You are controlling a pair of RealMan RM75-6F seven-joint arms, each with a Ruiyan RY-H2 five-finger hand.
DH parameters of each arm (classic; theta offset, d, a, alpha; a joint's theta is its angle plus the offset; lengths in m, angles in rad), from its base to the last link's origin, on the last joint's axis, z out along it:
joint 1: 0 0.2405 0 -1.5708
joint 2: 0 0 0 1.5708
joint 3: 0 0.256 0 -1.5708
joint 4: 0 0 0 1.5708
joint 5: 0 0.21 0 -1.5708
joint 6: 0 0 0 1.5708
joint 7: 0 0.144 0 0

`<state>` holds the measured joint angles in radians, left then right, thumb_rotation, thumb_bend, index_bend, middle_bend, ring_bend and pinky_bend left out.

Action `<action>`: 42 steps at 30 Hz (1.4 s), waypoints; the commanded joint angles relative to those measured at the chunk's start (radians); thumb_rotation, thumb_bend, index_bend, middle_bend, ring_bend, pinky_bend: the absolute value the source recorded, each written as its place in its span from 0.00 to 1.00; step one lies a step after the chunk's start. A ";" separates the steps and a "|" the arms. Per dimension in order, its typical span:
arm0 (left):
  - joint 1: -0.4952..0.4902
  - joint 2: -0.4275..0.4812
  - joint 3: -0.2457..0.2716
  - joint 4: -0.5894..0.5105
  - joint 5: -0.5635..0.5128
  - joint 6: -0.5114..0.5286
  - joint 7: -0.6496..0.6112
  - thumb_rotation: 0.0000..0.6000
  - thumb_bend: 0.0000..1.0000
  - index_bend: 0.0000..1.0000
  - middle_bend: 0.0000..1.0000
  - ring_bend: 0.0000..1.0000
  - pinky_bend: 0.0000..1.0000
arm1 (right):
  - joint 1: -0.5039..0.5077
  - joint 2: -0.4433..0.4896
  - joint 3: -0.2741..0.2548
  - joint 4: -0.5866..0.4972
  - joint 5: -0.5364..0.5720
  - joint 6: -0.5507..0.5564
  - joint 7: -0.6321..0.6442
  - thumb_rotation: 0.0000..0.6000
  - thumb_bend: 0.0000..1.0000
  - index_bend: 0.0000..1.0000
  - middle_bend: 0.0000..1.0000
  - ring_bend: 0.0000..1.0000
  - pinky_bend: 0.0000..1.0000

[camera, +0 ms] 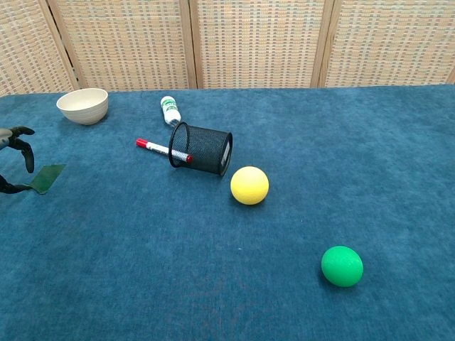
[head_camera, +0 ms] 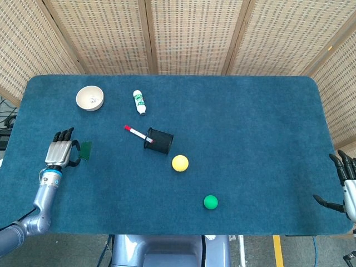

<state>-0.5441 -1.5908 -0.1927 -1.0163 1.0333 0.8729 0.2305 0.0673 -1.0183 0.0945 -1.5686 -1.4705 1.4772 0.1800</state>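
Nothing readable anywhere; the white bottle (head_camera: 139, 102) at upper left carries a green label, its print too small to read.

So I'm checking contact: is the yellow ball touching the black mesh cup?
Apart. The chest view shows a strip of blue cloth between the yellow ball and the mesh cup.

- The left hand (camera: 14, 153) is getting cut off by the chest view's left edge; only dark fingertips are showing.
- The green card (head_camera: 85, 150) is lying at those fingers; contact is impossible to tell.
- The right hand (head_camera: 344, 186) is running off the head view's right edge.
- The pen (camera: 162, 150) is reaching into the mesh cup (camera: 202, 148); its far end is showing through the mesh.
- The bottle (head_camera: 139, 102) label is reading too small.
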 commanded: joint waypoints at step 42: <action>-0.032 -0.051 0.002 0.051 -0.086 -0.042 0.086 1.00 0.41 0.61 0.00 0.00 0.00 | 0.001 0.005 -0.001 0.002 0.001 -0.005 0.018 1.00 0.00 0.00 0.00 0.00 0.00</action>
<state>-0.5758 -1.6415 -0.1909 -0.9652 0.9471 0.8305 0.3167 0.0679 -1.0137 0.0940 -1.5664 -1.4691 1.4725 0.1978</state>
